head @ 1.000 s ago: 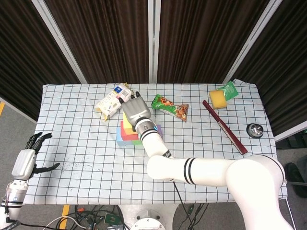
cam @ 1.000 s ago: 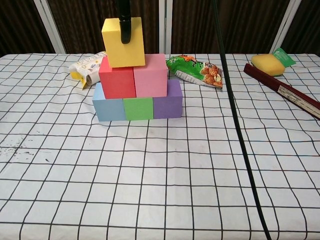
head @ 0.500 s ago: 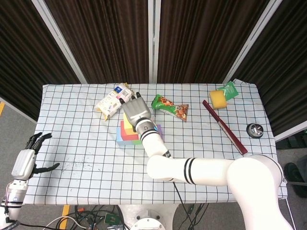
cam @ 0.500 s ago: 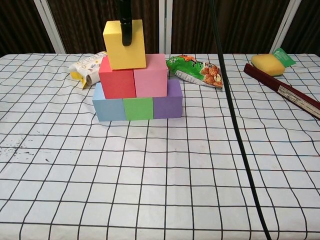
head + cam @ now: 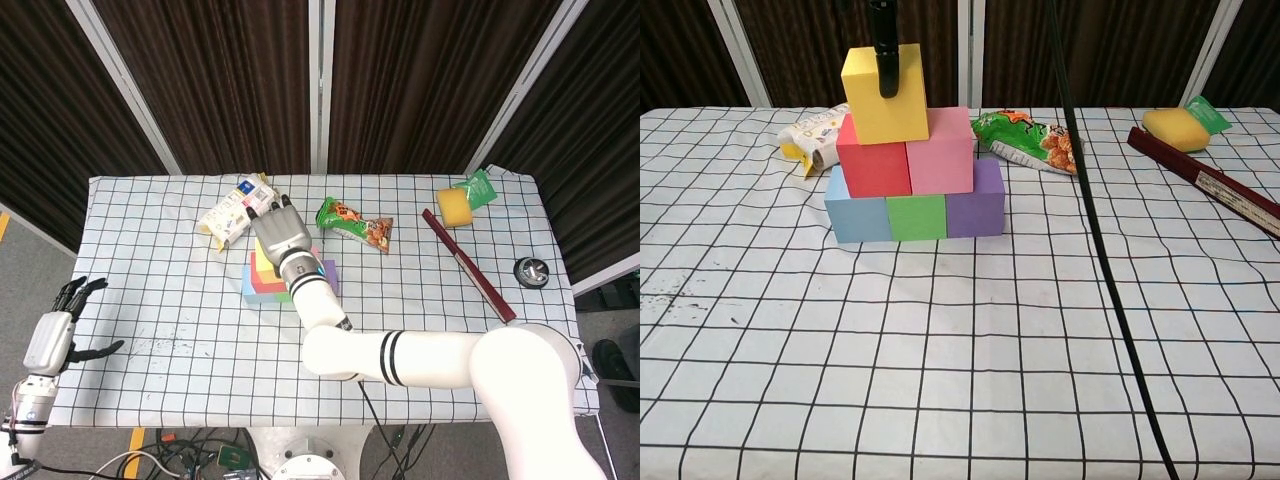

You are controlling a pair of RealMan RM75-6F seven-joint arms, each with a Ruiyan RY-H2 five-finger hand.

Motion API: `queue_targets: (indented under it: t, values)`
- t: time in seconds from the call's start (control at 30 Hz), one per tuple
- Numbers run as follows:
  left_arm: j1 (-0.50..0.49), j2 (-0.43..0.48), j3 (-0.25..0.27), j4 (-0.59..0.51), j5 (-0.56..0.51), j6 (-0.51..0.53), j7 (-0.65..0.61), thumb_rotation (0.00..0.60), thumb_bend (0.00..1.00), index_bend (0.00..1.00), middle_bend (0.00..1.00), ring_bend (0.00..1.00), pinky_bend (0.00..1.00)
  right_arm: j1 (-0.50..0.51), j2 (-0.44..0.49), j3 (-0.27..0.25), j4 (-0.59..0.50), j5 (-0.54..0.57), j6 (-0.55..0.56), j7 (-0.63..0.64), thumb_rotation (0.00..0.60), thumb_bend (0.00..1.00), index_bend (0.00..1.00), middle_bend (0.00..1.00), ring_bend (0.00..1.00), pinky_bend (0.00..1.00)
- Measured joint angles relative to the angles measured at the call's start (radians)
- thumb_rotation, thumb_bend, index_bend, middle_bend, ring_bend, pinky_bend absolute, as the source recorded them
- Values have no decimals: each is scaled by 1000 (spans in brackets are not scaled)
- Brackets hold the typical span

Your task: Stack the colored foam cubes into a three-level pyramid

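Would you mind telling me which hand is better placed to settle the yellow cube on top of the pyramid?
The right hand: it already holds the yellow cube over the red and pink cubes. The left hand hangs off the table's edge, far away.

Open desk [image 5: 940, 360] is lying in front of the cube pyramid [image 5: 912, 190]. Behind it, a snack box [image 5: 810, 135] and a green packet [image 5: 1032, 140] are lying to the left and right; a black cable [image 5: 1110, 290] is crossing the right side.

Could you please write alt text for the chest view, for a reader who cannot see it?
A yellow foam cube, touched by a dark finger from above, tops a pyramid: red and pink cubes over blue, green and purple ones, on a checked tablecloth.
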Motion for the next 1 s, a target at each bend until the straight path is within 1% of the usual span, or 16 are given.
queue_targets:
  t: [0.67,1.0]
  values:
    - [-3,0,2,1,2,-7,-20,600,0,112,157,27,10,-14,-14,41,1,11,52,-43,600,69,0,567,117,0]
    - [-8,6,2,-9,5,-10,-22,600,0,112,157,27,11,-12,-26,83,4,59,94,-89,600,71,0,570,117,0]
